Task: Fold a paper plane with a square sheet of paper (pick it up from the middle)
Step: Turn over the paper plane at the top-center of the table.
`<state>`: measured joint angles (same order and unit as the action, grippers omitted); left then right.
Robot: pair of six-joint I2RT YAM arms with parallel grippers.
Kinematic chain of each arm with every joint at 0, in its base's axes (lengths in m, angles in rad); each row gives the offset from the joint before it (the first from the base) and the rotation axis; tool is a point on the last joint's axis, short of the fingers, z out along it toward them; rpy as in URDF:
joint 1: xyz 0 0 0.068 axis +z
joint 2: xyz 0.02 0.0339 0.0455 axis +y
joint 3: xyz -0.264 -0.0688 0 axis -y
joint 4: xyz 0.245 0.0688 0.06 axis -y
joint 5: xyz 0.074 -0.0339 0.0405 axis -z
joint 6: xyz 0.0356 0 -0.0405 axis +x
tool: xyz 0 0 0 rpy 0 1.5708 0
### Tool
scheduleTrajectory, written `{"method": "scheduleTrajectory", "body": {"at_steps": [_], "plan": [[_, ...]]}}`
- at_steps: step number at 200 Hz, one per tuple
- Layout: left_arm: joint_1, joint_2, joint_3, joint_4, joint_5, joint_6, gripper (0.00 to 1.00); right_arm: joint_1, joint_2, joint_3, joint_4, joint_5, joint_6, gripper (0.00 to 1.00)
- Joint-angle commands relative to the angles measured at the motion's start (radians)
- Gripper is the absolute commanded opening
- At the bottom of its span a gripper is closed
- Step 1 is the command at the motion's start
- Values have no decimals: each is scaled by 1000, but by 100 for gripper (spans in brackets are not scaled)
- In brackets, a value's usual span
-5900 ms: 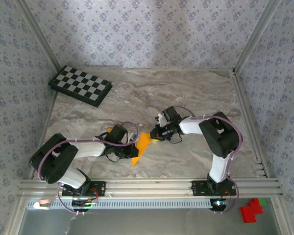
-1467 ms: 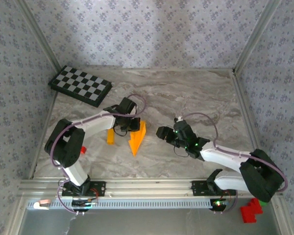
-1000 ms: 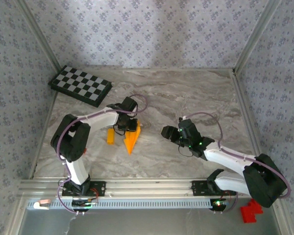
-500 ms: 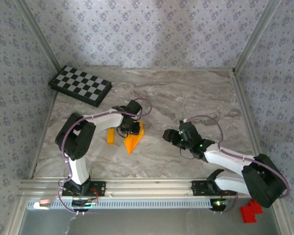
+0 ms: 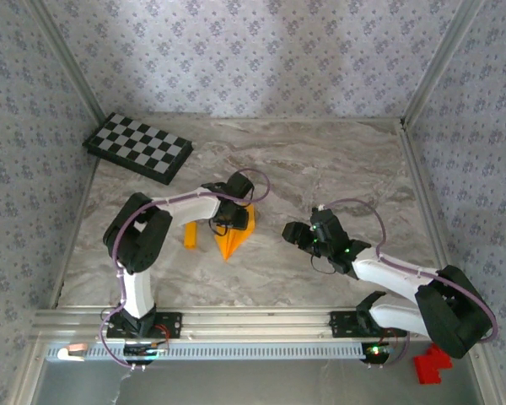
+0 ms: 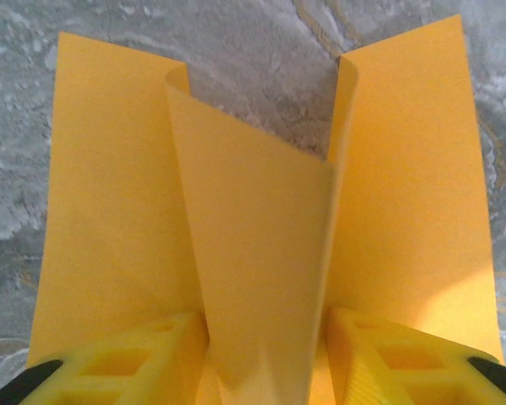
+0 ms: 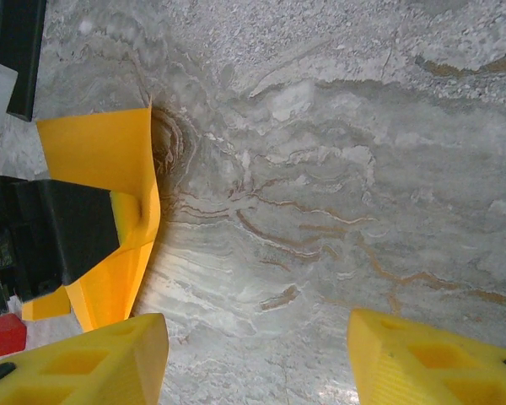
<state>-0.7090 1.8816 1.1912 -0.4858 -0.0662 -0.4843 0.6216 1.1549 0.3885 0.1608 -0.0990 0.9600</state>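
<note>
- The paper plane lies near the middle of the bench, wings flat, centre fold raised.
- The left fingers stand partly apart, flanking that fold; a grip cannot be told.
- The right fingers are open over bare bench, beside the plane, not touching it.

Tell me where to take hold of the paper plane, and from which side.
Take the paper plane by its raised centre fold, coming straight down from above and pinching across it. That fold stands up between two wings that lie flat on the table, so I'd judge the wings offer no edge to get under.
</note>
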Motion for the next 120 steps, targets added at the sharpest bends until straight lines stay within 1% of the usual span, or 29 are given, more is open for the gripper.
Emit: {"method": "scheduleTrajectory", "body": {"at_steps": [1, 37, 59, 120], "plan": [[6, 50, 1, -12, -31, -17, 47, -8, -8, 1, -9, -11, -20, 60], [4, 7, 11, -13, -33, -27, 54, -8, -10, 35, -68, 7, -62, 60], [5, -26, 15, -21, -38, -26, 57, -8, -13, 51, -92, 16, -81, 61], [4, -99, 21, -38, -27, -22, 60, 6, -9, 101, -156, 39, -143, 63]]}}
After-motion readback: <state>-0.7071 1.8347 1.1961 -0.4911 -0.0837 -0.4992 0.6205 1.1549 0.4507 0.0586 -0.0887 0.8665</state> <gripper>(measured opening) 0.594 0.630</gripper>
